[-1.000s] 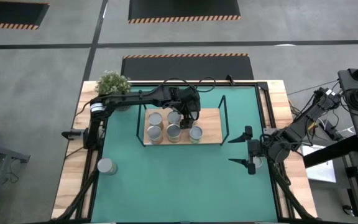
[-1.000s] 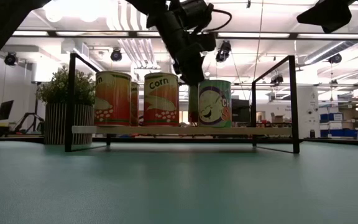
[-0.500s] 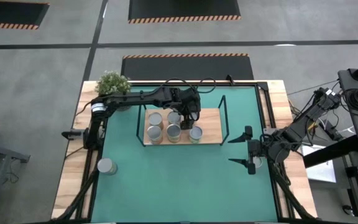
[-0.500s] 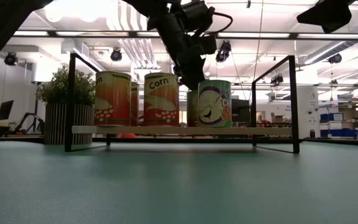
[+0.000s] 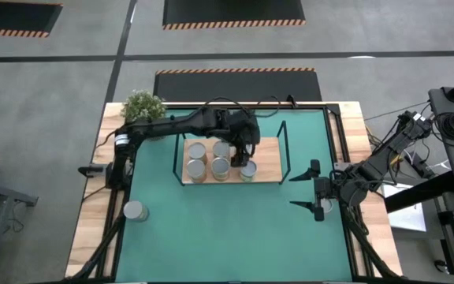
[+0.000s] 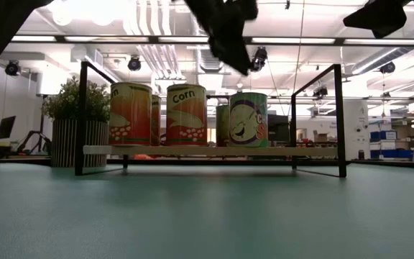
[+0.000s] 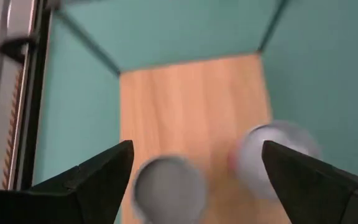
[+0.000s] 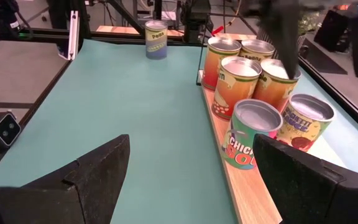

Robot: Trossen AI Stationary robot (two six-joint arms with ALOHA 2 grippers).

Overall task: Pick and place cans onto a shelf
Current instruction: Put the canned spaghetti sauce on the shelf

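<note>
From above, the left gripper [image 5: 245, 150] hangs over the shelf [image 5: 268, 162], above the right end of the group of cans [image 5: 220, 166] standing on the wooden board, and its arm hides part of that group. The left wrist view fills this in: the fingers [image 7: 98, 177] are spread wide with nothing between them, and below them lie the bare wood of the shelf [image 7: 191, 106] and two round can tops [image 7: 169, 186], blurred. The low view shows the cans [image 6: 186, 115] upright along the board [image 6: 207, 151] with their printed labels, one reading "Corn", and the left gripper [image 6: 230, 36] well clear above their tops; it also shows the potted plant [image 6: 70, 129] behind the shelf's left post. The right gripper [image 5: 315, 192] waits over the green mat [image 5: 235, 229] to the right of the shelf, its fingers wide apart and empty. Its wrist view looks along the shelf [image 8: 244, 193] and counts six cans [image 8: 252, 132] on it, in two rows, more than the view from above lets one see. That same view picks out one more can [image 8: 156, 30] standing alone on the mat [image 8: 123, 118] at the far side; from above, this lone can [image 5: 135, 211] sits by the mat's left edge, about midway between back and front, well apart from the shelf.
</note>
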